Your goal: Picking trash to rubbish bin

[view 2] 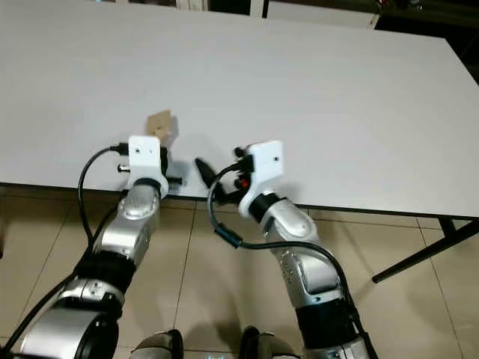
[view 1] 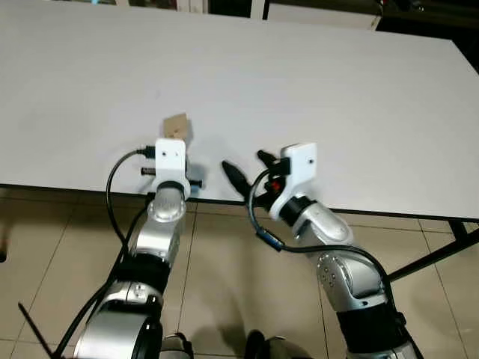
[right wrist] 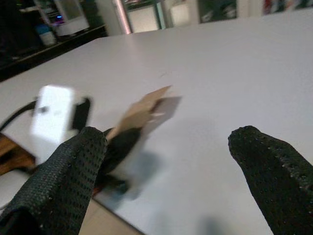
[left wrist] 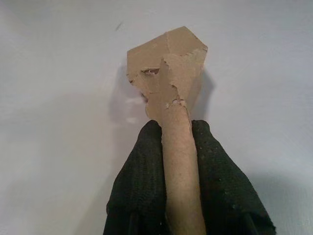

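A torn piece of brown cardboard (view 1: 177, 125) is pinched between the two black fingers of my left gripper (view 1: 175, 139), just above the white table (view 1: 314, 75) near its front edge. In the left wrist view the cardboard (left wrist: 168, 73) sticks out past the fingertips (left wrist: 142, 176), and its ragged end casts a shadow on the table. My right gripper (view 1: 249, 166) is open and holds nothing. It is over the table's front edge, just right of the left one. In the right wrist view the cardboard (right wrist: 139, 112) and the left wrist lie ahead of the spread fingers (right wrist: 68, 176).
The white tabletop stretches wide and bare to the back and right. Tiled floor (view 1: 224, 284) lies below the front edge, where my arms reach up. A dark table leg (view 1: 426, 258) slants at the right. Dark furniture stands beyond the far edge.
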